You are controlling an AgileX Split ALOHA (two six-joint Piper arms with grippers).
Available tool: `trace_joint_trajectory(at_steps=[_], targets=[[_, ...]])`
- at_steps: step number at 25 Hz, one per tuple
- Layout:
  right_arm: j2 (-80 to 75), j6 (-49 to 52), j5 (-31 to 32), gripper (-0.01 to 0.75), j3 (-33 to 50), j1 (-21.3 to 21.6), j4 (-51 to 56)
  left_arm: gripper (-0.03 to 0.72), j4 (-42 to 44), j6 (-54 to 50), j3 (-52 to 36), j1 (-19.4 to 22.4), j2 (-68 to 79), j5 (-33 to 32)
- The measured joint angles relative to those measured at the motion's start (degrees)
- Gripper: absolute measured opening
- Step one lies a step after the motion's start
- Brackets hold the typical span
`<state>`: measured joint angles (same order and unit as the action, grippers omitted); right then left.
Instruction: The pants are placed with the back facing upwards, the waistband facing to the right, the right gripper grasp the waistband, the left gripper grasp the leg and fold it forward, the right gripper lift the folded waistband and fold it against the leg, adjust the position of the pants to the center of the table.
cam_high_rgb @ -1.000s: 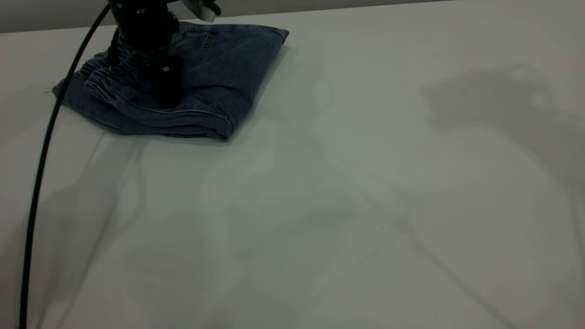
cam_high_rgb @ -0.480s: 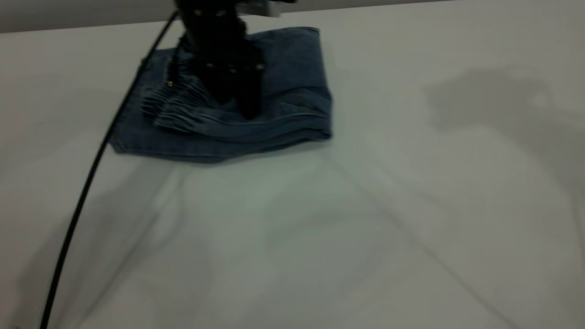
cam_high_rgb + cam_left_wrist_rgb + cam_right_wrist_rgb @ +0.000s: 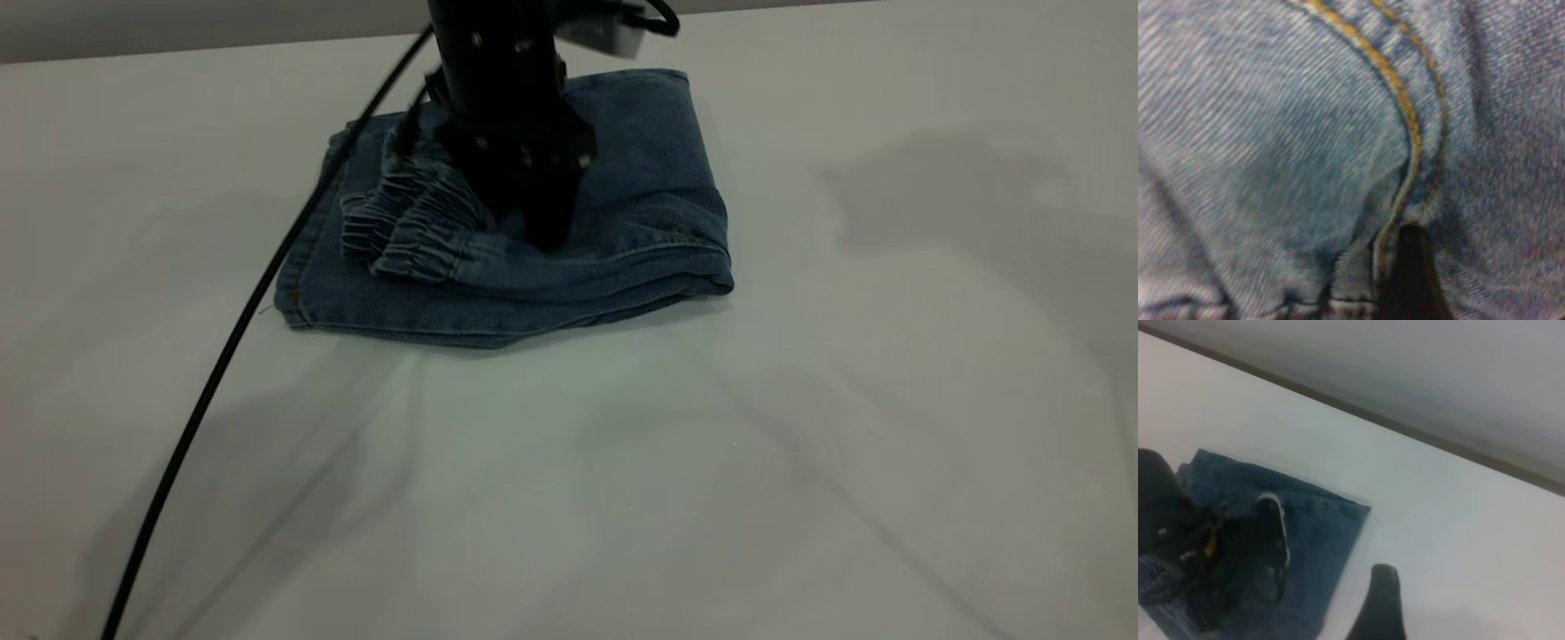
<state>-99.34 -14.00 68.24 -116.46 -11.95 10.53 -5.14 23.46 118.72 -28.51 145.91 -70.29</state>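
The pants (image 3: 640, 178) lie folded into a thick blue denim bundle on the table (image 3: 622, 489), towards the far side. Their ruffled waistband (image 3: 409, 231) lies on top, at the bundle's left. My left gripper (image 3: 544, 233) comes straight down onto the middle of the bundle, open against the denim. In the left wrist view one black finger (image 3: 1411, 273) presses beside an orange-stitched seam (image 3: 1405, 113). The printed leg is hidden inside the fold. My right gripper (image 3: 1438, 617) hangs open over bare table, away from the pants (image 3: 1328, 527).
The left arm's black cable (image 3: 222, 356) sweeps from the pants down to the near left corner. The table's far edge (image 3: 1371, 420) runs just behind the bundle. White tabletop spreads wide in front and to the right.
My left gripper has dragged the folded pants to the right, from the far left towards the middle, and the bundle has turned a little. The cable has swung along with it.
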Motion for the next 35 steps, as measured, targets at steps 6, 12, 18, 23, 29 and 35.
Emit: trace_joint_trajectory(at_steps=[6,12,18,23,29,35], targets=[[0.0,0.0,-0.25,0.569,0.0,0.0,-0.02,0.498,0.84,-0.06,4.17,-0.07,-5.28,0.26],[0.99,0.0,0.4,0.569,0.0,-0.07,0.1,0.498,3.98,-2.98,4.51,-0.2,-14.53,0.03],[6.32,0.0,1.8,0.569,0.0,-0.07,4.27,0.498,12.24,-8.4,4.02,-0.2,-26.98,0.09],[13.06,2.15,1.8,0.569,0.06,-0.07,8.94,0.498,13.09,-13.48,1.11,-0.14,-38.72,0.02],[22.04,4.24,1.8,0.569,4.45,-0.07,13.52,0.498,13.09,-16.22,-9.07,-0.14,-54.95,0.05],[32.59,4.93,1.76,0.569,17.56,-0.07,13.58,0.498,12.77,-21.71,-23.32,-0.14,-71.29,0.17]])
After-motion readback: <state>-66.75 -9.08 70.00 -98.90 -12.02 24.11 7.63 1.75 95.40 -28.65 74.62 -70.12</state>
